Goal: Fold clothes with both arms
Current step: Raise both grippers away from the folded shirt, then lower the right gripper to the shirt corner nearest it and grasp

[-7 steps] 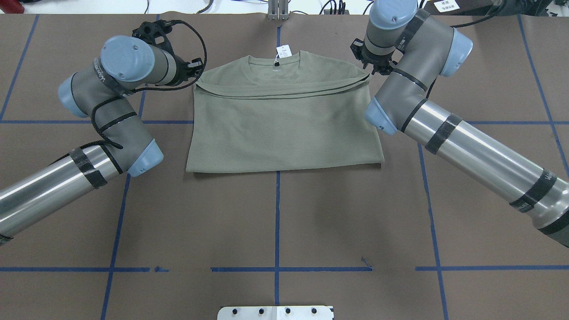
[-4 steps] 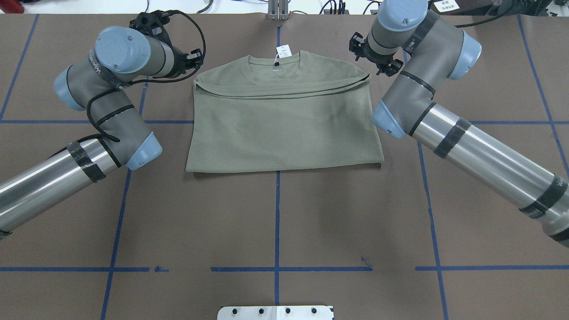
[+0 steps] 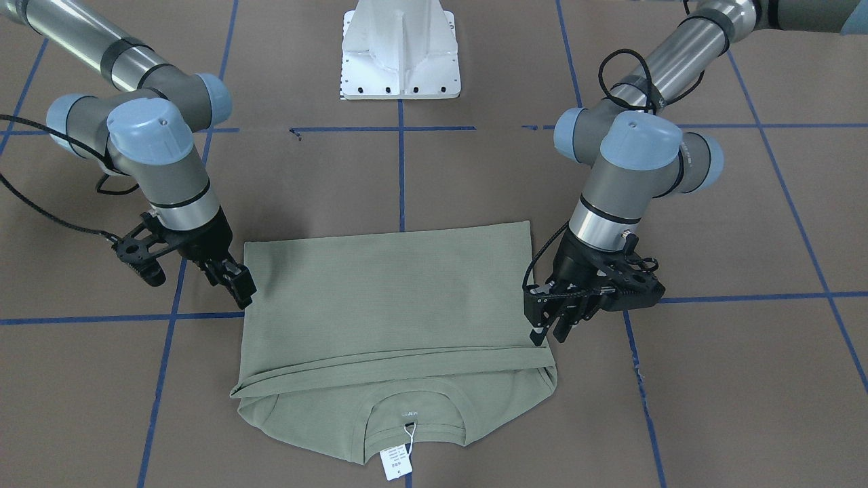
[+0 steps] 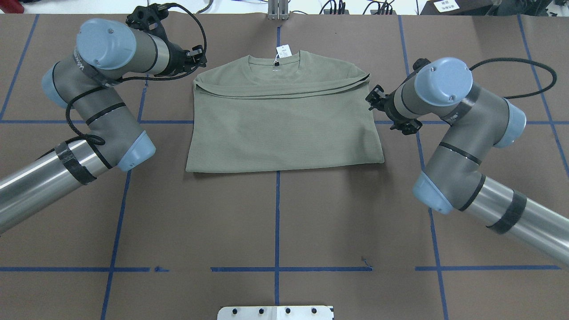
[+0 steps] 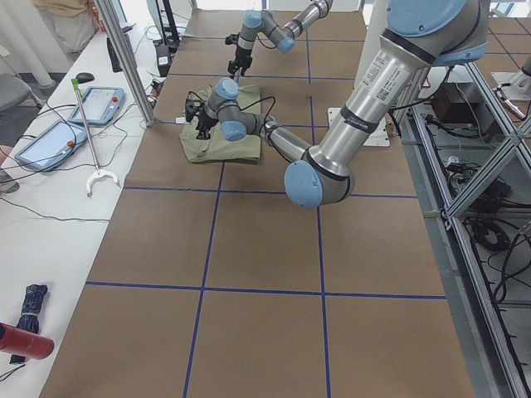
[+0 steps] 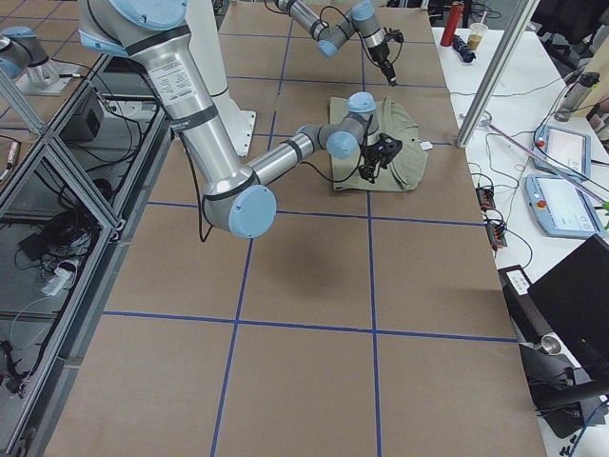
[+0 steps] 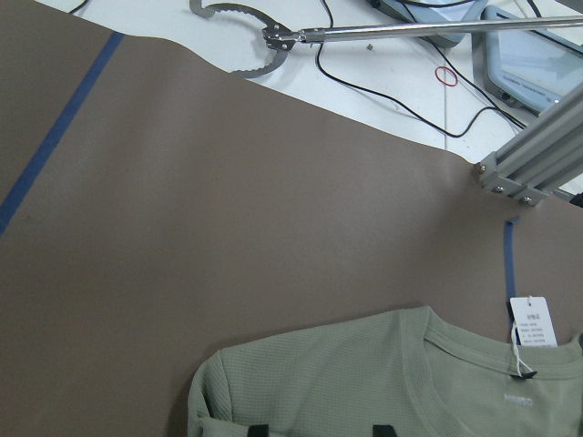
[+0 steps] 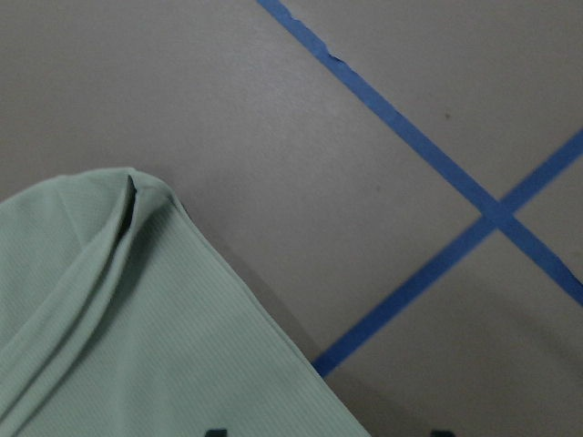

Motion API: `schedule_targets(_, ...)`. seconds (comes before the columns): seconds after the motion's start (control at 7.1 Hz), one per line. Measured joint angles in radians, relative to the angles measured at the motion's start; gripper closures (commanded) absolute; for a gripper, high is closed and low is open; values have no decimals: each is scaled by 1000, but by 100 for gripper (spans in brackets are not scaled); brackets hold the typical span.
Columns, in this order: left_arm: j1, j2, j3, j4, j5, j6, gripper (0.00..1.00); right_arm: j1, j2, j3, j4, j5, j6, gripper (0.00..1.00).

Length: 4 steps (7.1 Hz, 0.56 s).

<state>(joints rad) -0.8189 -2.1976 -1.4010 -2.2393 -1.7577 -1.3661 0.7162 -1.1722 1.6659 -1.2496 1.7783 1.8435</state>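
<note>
The clothes are one sage-green shirt [image 4: 284,129] lying flat on the brown table, bottom half folded up over the chest, collar and white hang tag [image 4: 282,51] at the far edge. My left gripper [image 4: 198,58] hovers open just off the shirt's left shoulder corner; in the front view this left gripper [image 3: 548,331] stands beside the fold line. My right gripper [image 4: 378,104] is open beside the shirt's right edge, its tips [image 3: 239,288] near the cloth [image 3: 386,298]. Neither holds anything. The left wrist view looks down on the collar and tag [image 7: 533,321].
Blue tape lines [image 4: 277,213] grid the table. The white pedestal base [image 3: 400,51] stands at the near edge. An aluminium post [image 4: 278,11] rises at the far edge. Beyond it, a reach-grabber tool [image 7: 273,36], cables and tablets [image 5: 50,141] lie on a white bench.
The right gripper has left the shirt's far right shoulder corner and moved back toward the robot along the right edge. The left arm drew slightly up and away from the left corner.
</note>
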Motion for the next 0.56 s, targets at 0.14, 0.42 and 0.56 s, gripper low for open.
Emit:
schedule_targets(0.14, 0, 3, -7, 0, -4, 1, 52, -49, -32, 43, -3, -30, 67, 21)
schedule_targets(0.42, -2, 4, -10, 0, -5, 1, 53, -129, -72, 69, -9, -73, 120, 23)
schedule_targets(0.56, -6, 4, -11, 1, -3, 2, 53, -151, -91, 71, -9, -88, 125, 36)
